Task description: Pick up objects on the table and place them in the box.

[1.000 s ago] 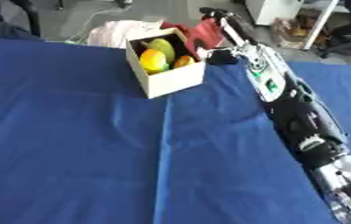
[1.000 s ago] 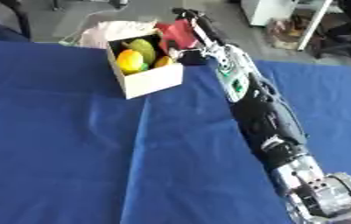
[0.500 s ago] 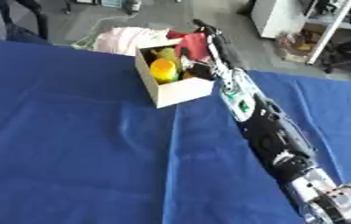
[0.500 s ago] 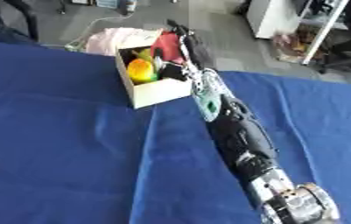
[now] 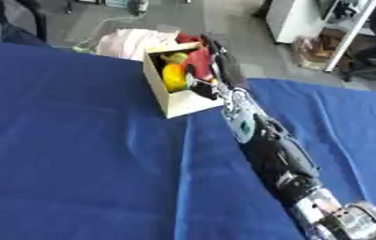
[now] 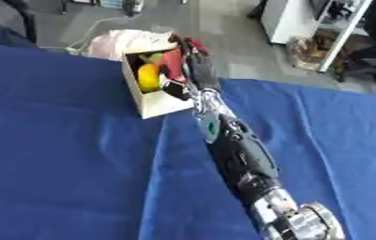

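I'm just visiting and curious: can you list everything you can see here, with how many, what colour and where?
Table cloth: one, blue, covering the table.
Box: one, cream, at the table's far edge.
Yellow fruit: one, inside the box.
Green fruit: one, inside the box, behind the yellow one.
Red thing: one, in the box under the hand.
Pink bundle: one, behind the box.
Right hand: one, black, over the box; its arm stretches from the lower right.
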`<state>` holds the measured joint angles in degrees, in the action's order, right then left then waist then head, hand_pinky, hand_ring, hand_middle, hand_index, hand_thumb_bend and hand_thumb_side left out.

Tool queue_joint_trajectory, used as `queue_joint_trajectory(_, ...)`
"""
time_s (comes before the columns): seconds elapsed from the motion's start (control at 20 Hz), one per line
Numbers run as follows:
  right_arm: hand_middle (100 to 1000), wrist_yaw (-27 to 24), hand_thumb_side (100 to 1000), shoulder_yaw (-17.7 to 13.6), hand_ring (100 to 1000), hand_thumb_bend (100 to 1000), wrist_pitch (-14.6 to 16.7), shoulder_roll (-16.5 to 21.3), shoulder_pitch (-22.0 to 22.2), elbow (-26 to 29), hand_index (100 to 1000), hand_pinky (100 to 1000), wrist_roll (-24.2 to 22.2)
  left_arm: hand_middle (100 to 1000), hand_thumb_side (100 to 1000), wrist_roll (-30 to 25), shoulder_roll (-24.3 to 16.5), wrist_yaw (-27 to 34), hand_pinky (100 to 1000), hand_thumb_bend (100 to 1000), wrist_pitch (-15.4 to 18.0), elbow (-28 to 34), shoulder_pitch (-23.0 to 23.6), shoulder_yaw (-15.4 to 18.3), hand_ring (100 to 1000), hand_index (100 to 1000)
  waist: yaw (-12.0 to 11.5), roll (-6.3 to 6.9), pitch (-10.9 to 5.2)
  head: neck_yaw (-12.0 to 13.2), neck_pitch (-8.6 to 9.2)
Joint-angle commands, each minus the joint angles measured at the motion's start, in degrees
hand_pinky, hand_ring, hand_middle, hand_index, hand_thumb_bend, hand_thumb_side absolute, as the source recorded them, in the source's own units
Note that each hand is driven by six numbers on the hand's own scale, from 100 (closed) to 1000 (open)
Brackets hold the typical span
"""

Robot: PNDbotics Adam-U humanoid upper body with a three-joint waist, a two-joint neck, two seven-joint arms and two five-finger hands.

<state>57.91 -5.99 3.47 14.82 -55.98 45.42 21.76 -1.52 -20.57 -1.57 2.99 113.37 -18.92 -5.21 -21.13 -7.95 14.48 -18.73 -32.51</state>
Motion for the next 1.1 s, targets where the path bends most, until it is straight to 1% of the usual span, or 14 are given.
queue_joint_trajectory(0.05,964,1.4,224,-0.4,961,100,-2.4,1.8,-1.0,-0.2,1000,996,-0.2,601,779,-0.3,-0.3,0.1,701,100,0.1,0.6,-0.7,0.0,592,874,0.2,-0.45,-0.21,-0.1,0.89)
queue_joint_trajectory(0.15,994,2.0,224,-0.4,999,100,-3.1,2.0,-1.1,-0.2,1000,1000,-0.7,602,778,-0.4,-0.3,0.1,702,100,0.1,0.6,-0.6,0.0,592,874,0.4,-0.44,-0.30,0.0,0.86)
queue_joint_trajectory(0.2,1000,2.0,224,-0.4,1000,100,-3.1,2.1,-1.1,-0.2,1000,1000,-1.0,602,778,-0.4,-0.3,0.1,702,100,0.1,0.6,-0.6,0.0,592,874,0.5,-0.43,-0.36,0.0,0.82)
queue_joint_trajectory(0.5,1000,0.3,233,0.1,1000,100,0.2,2.8,-1.2,0.9,1000,1000,-5.1,602,778,-0.4,-0.3,0.0,703,100,0.1,0.4,-0.2,0.1,593,874,1.1,-0.27,-0.70,0.0,0.86)
queue_joint_trajectory(0.65,1000,-1.9,277,0.3,1000,100,2.3,3.1,-1.4,2.7,1000,1000,-6.5,602,777,-0.4,-0.2,0.0,704,100,0.1,0.3,0.1,0.2,593,873,1.6,-0.05,-0.89,0.2,0.77)
queue_joint_trajectory(0.8,1000,-6.6,345,1.3,1000,100,4.9,3.8,-1.7,5.8,1000,1000,-7.7,602,777,-0.1,-0.2,-0.1,704,100,0.1,0.1,0.7,0.5,593,873,2.8,0.43,-1.36,0.8,0.37)
queue_joint_trajectory(0.9,1000,-10.7,411,2.2,1000,100,6.6,4.5,-1.9,8.2,1000,1000,-8.8,602,777,0.1,-0.2,-0.2,705,100,0.1,0.0,1.2,0.7,593,872,4.1,0.78,-1.80,1.6,-0.19)
queue_joint_trajectory(1.1,1000,-20.8,442,4.9,999,100,9.7,6.5,-0.8,14.6,1000,1000,-11.5,602,779,0.7,0.0,-0.4,705,100,0.1,-0.6,2.4,1.3,594,871,7.3,1.57,-2.73,3.7,-1.72)
